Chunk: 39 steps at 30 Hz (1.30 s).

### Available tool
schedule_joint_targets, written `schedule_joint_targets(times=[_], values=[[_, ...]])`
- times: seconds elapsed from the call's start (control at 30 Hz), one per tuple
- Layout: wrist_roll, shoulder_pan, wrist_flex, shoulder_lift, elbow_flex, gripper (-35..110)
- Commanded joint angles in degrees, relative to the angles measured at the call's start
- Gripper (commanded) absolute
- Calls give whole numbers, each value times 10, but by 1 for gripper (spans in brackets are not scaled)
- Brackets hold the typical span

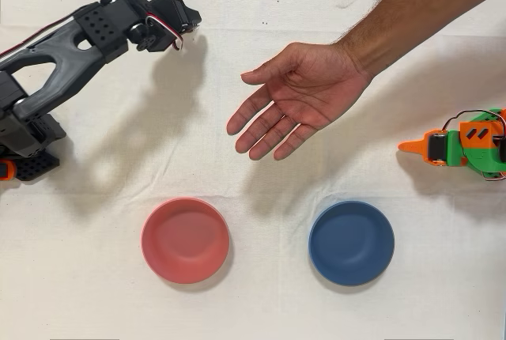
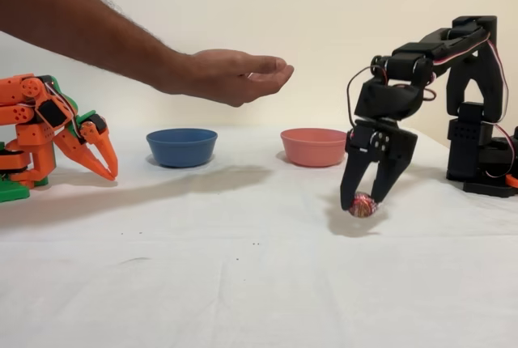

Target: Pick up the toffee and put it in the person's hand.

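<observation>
The toffee [image 2: 363, 204], a tiny round sweet in shiny dark red and gold foil, sits between the tips of your black two-finger gripper [image 2: 363, 199], which points straight down and is closed on it. From the fixed view the sweet seems to hang just above the white cloth-covered table [image 2: 243, 283], with a small shadow beneath it, though you cannot be sure it is clear of the cloth. That grip looks suited to a carry: the fingers pinch the sweet at its sides, so you could likely lift and swing it without it rolling free. The person's bare hand [image 1: 292, 99] waits palm up with fingers spread, held in the air well apart from the gripper, evidently so you can bring the sweet over it and let go. The pink round bowl [image 1: 185, 239] and the blue round bowl [image 1: 351, 243] lie nearer the camera edge in the overhead view, away from the path between gripper and palm. The orange arm [image 2: 48, 133] stands idle at the far side. In the overhead view you cannot see the toffee at all: the black arm's wrist covers the fingertips. The wrapper's clear edges are too small to make out, and the forearm is cut off by the frame.
</observation>
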Motion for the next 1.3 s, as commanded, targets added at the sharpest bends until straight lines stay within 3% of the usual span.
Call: schedule_joint_targets(times=[0.0, 0.6, 1.27], values=[[-3, 11, 10, 112, -9, 19], [-40, 127, 18, 250, 2, 19], [-61, 240, 18, 188, -115, 19]])
